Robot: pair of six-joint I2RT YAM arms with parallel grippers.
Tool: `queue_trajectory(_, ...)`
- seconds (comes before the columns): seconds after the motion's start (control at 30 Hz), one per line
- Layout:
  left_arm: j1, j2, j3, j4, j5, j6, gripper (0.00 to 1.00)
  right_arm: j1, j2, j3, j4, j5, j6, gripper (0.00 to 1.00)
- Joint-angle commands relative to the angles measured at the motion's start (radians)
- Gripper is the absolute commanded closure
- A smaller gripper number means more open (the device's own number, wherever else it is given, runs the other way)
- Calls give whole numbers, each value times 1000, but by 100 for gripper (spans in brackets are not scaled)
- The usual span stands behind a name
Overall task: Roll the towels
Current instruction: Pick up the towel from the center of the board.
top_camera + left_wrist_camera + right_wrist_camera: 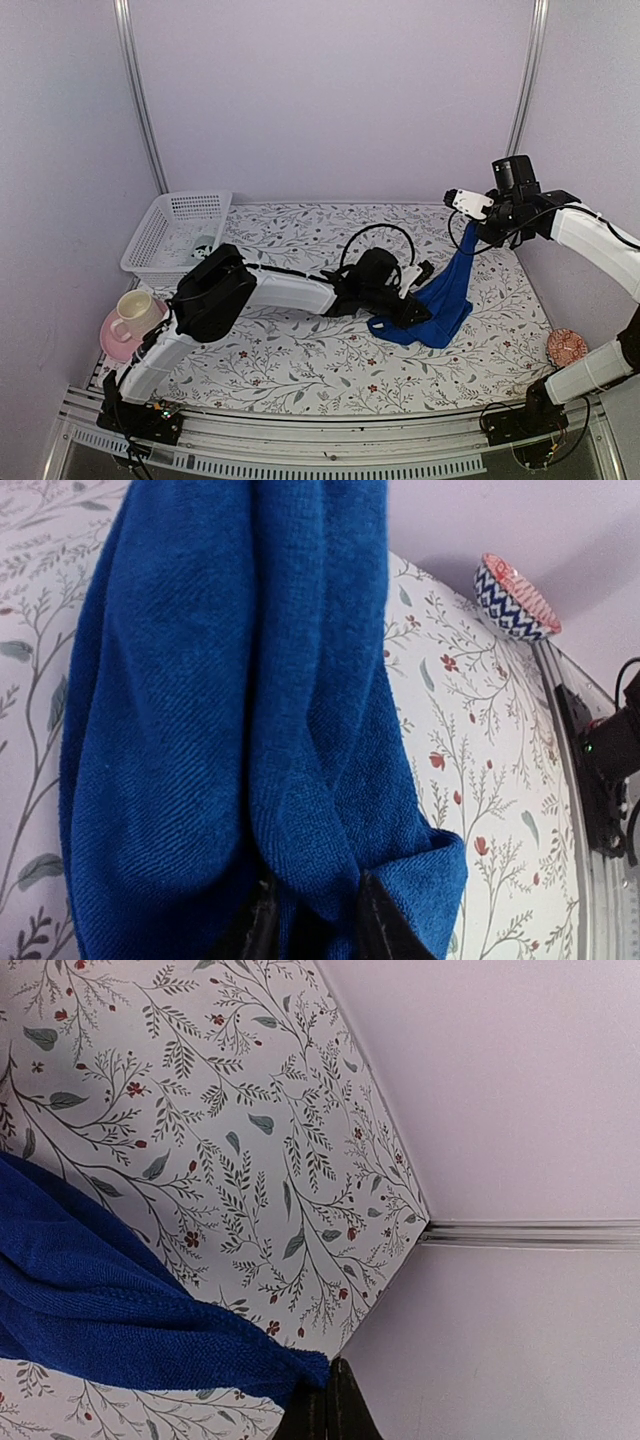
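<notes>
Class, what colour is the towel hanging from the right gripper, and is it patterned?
The towel is royal blue, plain with no pattern; the left wrist view shows it best.

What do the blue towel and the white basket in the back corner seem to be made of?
The blue towel looks like soft matte fabric: it has a fine ribbed weave and hangs in limp folds. The white basket looks like moulded plastic, judging by the regular grid of holes in its thin walls.

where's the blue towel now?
Top view, right of centre: royal-blue cloth towel hangs from right end effector, lower end bunched on table by left end effector.
</notes>
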Motion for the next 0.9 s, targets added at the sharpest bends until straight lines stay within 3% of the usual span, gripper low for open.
queue_trajectory(0.0, -13, 11, 22, -9, 15, -14, 81, -1, 14, -10, 47, 1, 22, 98)
queue_trajectory(0.17, -11, 55, 94, -80, -4, -18, 100, -1, 12, -6, 58, -12, 26, 98)
queue_trajectory(0.3, 0, -5, 20, -49, -71, -10, 100, -6, 13, -13, 63, -37, 23, 98)
queue_trajectory(0.43, 55, -210, -176, 51, -204, 12, 100, -16, 18, -3, 70, -115, 26, 98)
queue_trajectory(0.57, 103, -374, -250, 45, -312, 89, 100, -17, 22, 24, 84, -230, 56, 98)
queue_trajectory(0.87, 69, -545, -432, 84, -330, 166, 100, -18, -62, -77, 118, -439, -58, 98)
